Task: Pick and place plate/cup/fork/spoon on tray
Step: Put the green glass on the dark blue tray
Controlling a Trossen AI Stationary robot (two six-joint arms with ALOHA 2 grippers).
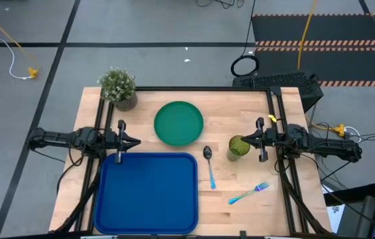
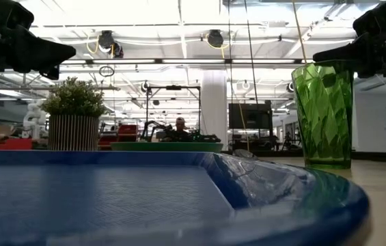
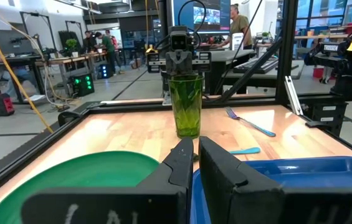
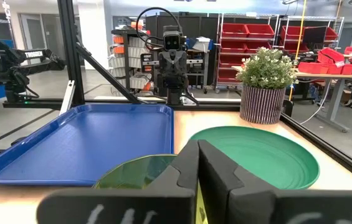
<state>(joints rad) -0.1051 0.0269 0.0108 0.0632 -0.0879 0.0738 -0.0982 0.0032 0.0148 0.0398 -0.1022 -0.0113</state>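
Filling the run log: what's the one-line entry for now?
tray: bare | plate, cup, spoon, fork: on table | left gripper, right gripper: shut

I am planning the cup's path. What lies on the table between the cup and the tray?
In the high view, only the spoon lies between the cup and the tray; the rest of that stretch is bare wood.

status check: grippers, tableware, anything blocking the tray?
Left gripper shut, empty, at tray's far left corner. Right gripper shut, empty, over cup. Tray holds nothing; plate, spoon, fork on table. Nothing blocking.
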